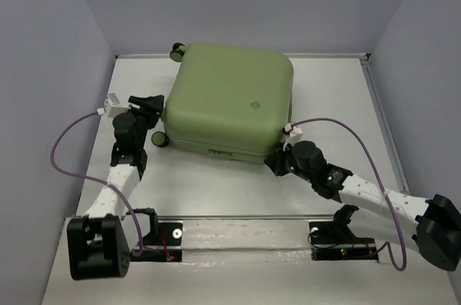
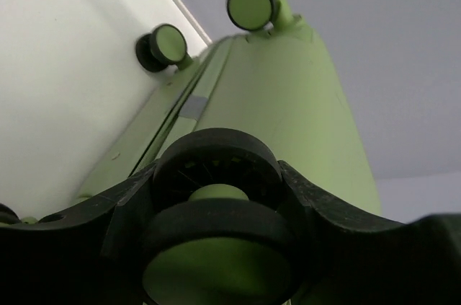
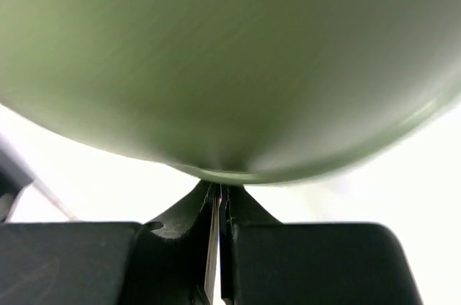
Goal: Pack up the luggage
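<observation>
The luggage is a light-green hard-shell suitcase lying flat and closed on the table, its round logo facing up. My left gripper is at its left side. In the left wrist view, the left gripper has its jaws closed round a green-and-black wheel. Two more wheels show farther along the shell. My right gripper is at the suitcase's near right corner. In the right wrist view it is shut, with its tips touching the shell's lower edge.
Another wheel sticks out at the suitcase's near left corner, close to my left arm. The white table has raised rails at its back and right edges. Grey walls surround it. Purple cables loop beside both arms.
</observation>
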Motion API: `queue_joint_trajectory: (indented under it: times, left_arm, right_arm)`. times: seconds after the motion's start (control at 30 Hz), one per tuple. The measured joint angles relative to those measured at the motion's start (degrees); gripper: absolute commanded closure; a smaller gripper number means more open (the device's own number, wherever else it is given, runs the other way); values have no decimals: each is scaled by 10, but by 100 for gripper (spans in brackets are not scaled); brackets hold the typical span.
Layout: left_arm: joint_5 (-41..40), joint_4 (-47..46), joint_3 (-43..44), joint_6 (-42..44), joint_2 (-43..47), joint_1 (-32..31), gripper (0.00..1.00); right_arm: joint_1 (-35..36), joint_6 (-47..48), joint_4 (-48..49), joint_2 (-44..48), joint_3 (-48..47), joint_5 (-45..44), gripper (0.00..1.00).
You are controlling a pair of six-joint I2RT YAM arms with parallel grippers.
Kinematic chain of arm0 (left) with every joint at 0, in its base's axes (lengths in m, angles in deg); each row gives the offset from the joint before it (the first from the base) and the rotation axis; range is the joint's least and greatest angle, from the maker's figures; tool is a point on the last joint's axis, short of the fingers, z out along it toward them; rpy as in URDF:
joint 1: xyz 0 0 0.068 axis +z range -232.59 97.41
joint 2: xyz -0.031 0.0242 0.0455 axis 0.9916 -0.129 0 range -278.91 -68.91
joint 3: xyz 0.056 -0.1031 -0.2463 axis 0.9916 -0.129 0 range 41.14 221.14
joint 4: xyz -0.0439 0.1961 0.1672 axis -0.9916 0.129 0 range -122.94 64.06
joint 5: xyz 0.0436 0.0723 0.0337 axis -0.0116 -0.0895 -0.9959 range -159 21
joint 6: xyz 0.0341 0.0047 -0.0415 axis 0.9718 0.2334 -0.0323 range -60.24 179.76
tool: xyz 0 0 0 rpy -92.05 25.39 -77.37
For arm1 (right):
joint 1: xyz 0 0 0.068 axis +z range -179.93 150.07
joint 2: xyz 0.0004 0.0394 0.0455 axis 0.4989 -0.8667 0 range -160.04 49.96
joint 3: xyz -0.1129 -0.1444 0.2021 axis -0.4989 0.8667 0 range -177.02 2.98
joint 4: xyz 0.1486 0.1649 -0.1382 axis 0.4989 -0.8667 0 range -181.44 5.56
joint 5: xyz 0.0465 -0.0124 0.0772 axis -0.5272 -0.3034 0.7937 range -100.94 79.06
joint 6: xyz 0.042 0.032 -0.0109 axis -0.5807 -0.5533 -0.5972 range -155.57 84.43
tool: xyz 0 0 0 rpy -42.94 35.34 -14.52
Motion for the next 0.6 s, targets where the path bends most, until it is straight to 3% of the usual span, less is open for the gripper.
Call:
queue_joint_trajectory:
  times: [0.17, 0.3, 0.47, 0.6]
  left_arm:
    - [-72, 59, -55, 38, 146, -37, 94]
    - [-154, 92, -77, 38, 228, -101, 94]
    - [-228, 109, -83, 26, 298, -144, 94]
    - [-249, 159, -81, 31, 341, -153, 94]
  right_arm:
    - [-25, 8, 33, -48, -11, -54, 93]
    - [51, 9, 67, -114, -26, -181, 93]
    - [141, 49, 22, -229, -123, -366, 93]
    - [134, 55, 22, -224, -123, -355, 93]
